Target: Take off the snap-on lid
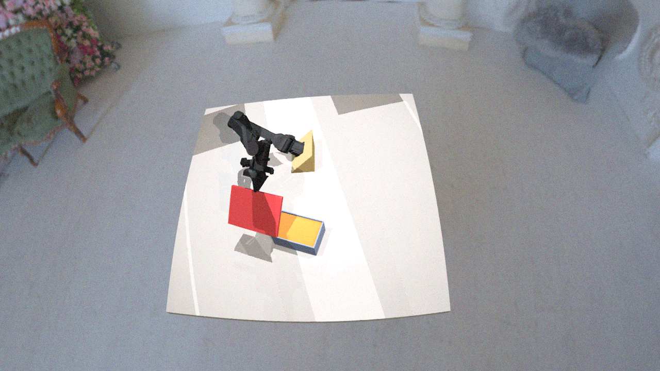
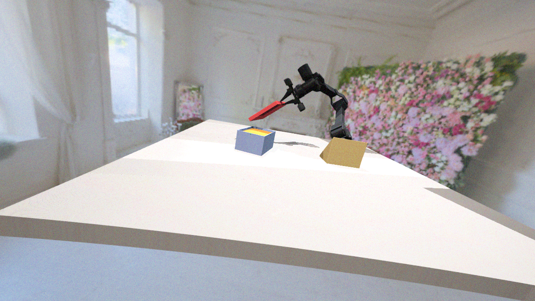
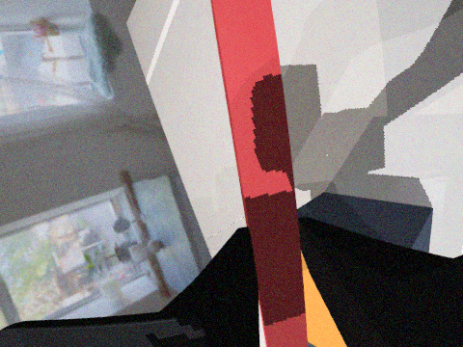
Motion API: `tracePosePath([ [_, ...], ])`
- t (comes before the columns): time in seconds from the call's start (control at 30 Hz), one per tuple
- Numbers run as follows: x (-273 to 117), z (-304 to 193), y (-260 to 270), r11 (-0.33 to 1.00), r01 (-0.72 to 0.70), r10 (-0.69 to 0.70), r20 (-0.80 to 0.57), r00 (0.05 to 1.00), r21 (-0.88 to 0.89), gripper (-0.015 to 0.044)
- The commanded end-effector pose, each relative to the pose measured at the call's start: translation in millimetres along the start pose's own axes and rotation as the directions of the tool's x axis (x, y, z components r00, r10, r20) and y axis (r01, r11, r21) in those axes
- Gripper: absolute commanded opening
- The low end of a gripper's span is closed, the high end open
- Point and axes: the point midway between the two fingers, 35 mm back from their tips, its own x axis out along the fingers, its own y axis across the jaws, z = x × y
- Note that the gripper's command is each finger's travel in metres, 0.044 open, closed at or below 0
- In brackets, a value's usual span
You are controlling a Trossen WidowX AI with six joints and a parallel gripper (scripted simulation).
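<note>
The jaws [image 1: 256, 188] [image 2: 283, 102] pinched the red lid [image 1: 251, 210] [image 2: 266, 111] [image 3: 256, 120] by its edge, tilted above the tabletop [image 1: 360, 258] [image 2: 231, 202] [image 3: 188, 96]. The open blue box [image 1: 295, 244] [image 2: 249, 142] [image 3: 371, 217] stood on the tabletop, apart from the lid, with a yellow wedge [image 1: 308, 156] [image 2: 344, 153] nearby.

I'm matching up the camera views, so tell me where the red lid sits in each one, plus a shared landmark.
Top: red lid, left of centre.
Exterior: centre, above the box.
Wrist: a strip running top to bottom, around the middle.
Shared landmark: blue box.
</note>
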Motion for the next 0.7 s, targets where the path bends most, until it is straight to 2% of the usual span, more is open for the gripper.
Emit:
tracePosePath([
  [0.0, -2.2, 8.6, 0.4, 1.000, -0.006, 0.006, -0.007, 1.000, 0.004, 0.0000],
  [0.67, -5.4, 48.1, -2.8, 1.000, -0.005, 0.005, -0.007, 1.000, 0.002, 0.0000],
])
